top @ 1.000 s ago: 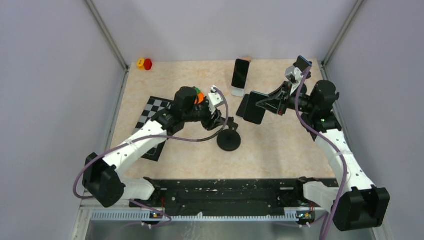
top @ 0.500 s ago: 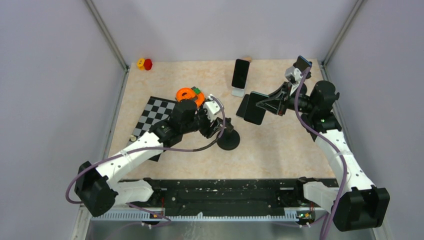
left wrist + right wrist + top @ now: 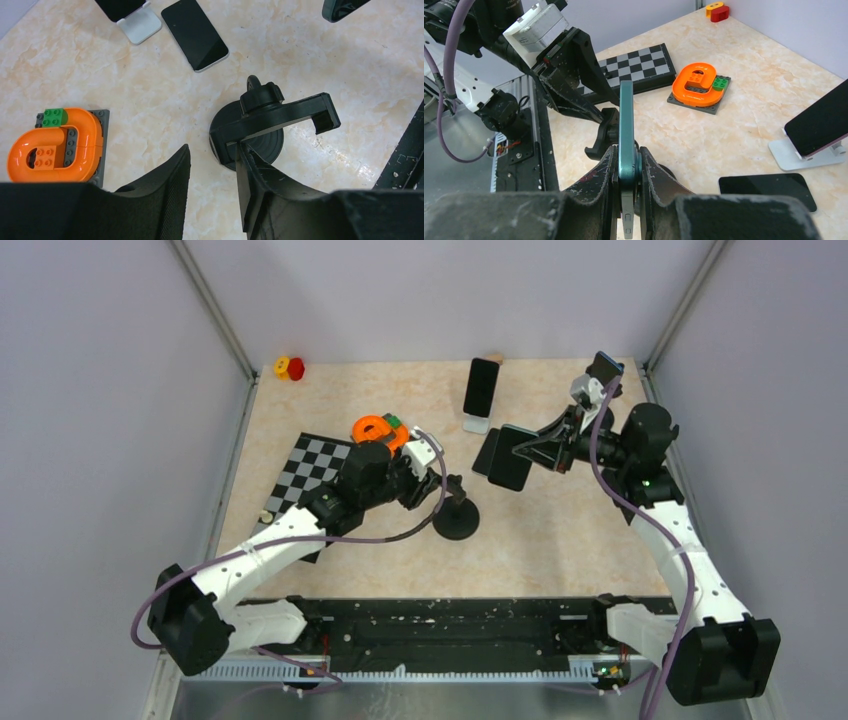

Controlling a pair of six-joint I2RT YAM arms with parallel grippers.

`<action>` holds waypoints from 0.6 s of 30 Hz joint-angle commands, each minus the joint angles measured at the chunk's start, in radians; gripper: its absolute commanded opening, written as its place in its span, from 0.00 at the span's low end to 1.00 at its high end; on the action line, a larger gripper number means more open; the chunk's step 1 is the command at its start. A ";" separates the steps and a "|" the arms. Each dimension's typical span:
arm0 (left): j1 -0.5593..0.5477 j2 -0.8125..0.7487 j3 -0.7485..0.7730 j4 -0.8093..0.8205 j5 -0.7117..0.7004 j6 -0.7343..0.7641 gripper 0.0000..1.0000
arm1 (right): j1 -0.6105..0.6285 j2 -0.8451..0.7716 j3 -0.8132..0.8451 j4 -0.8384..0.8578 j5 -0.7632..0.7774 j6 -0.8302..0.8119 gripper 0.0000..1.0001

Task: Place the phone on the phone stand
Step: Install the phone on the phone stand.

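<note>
Counter (image 3: 560, 540), black stand (image 3: 457, 521) near its middle. Step: bringing the phone over to the stand. Left gripper (image 3: 214, 152) is partly open at the stand's cradle (image 3: 280, 116) with nothing between the jaws. Right gripper (image 3: 626, 170) is clamped on phone (image 3: 626, 125), edge-on in the air, right of the stand and apart from it. Next move likely calls for swinging the phone left, squaring it to the cradle and seating it. Can't tell if the left gripper touches the cradle; the stand base is partly hidden.

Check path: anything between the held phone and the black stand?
Only the left gripper, open right at the stand, one finger by its cradle. Nothing else visible between it and the phone in the right gripper.
</note>
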 commanded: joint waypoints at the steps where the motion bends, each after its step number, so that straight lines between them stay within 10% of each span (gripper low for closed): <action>1: -0.003 -0.011 0.014 0.064 -0.001 -0.018 0.40 | -0.013 -0.033 0.001 0.059 -0.003 -0.012 0.00; 18: -0.003 0.026 0.025 0.055 -0.006 -0.055 0.06 | 0.120 0.030 0.069 0.068 -0.059 -0.040 0.00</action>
